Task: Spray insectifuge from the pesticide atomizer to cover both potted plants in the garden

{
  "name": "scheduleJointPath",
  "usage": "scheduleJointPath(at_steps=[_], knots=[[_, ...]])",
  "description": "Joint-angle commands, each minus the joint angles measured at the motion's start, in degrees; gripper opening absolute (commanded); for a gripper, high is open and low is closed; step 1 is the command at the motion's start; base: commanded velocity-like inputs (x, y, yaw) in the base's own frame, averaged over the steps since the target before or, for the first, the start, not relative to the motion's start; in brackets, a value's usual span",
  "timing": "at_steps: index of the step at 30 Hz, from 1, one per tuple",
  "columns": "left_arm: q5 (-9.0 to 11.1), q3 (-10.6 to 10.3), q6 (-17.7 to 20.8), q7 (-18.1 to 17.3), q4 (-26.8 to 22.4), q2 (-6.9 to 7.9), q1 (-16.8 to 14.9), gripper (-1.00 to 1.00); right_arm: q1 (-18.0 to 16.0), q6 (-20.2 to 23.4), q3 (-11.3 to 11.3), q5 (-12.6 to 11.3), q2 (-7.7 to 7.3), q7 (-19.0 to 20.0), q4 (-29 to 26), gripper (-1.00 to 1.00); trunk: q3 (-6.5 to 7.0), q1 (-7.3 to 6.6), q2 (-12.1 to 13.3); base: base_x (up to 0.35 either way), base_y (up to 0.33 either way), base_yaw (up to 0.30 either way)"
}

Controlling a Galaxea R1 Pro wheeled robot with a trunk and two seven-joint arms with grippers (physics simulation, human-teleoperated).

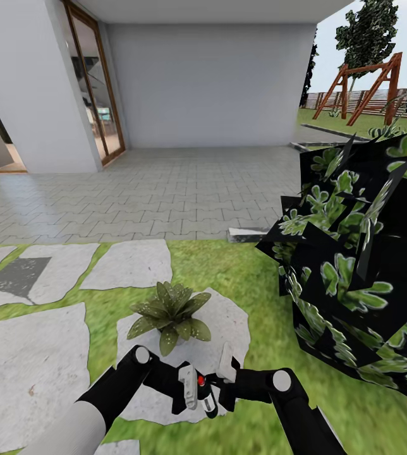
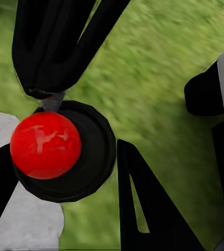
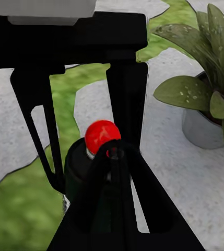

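Pesticide atomizer (image 1: pixel 205 393) held upright between both claws over the stepping stone (image 1: pixel 229 328), left gripper (image 1: pixel 194 388) clamped on it, right gripper (image 1: pixel 219 379) closed beside; likely staged to spray the near potted plant (image 1: pixel 169 314)

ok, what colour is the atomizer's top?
Red, on a dark bottle; the atomizer's top shows best in the left wrist view.

Bright, even daylight across the lawn (image 1: pixel 241 265) and paving (image 1: pixel 184 189), hardly any cast shadows; head view soft and low-resolution, the right shrub (image 1: pixel 361 265) rendered in jagged dark patches, wrist views blurry on the grass
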Motion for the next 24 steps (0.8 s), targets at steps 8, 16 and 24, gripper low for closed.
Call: scheduleJointPath(at_steps=[8,16,24], knots=[[-0.6,0.1,-0.5,3.5,0.6,6.03,1.0,-1.00,0.0,-0.4,0.0,0.7,0.09,0.1,-0.1,-1.00,-0.05,-0.01,0.0,0.000,0.000,0.000],[-0.5,0.1,-0.6,3.5,0.6,16.16,2.1,-1.00,0.0,-0.5,0.1,0.8,0.09,0.0,-0.1,-1.00,-0.05,-0.01,0.0,0.000,0.000,0.000],[-0.3,1.4,-0.4,5.6,4.6,21.26,4.6,-1.00,0.0,-0.7,-0.5,0.8,-0.36,-5.0,3.9,1.00,-0.05,-0.01,0.0,0.000,0.000,0.000]])
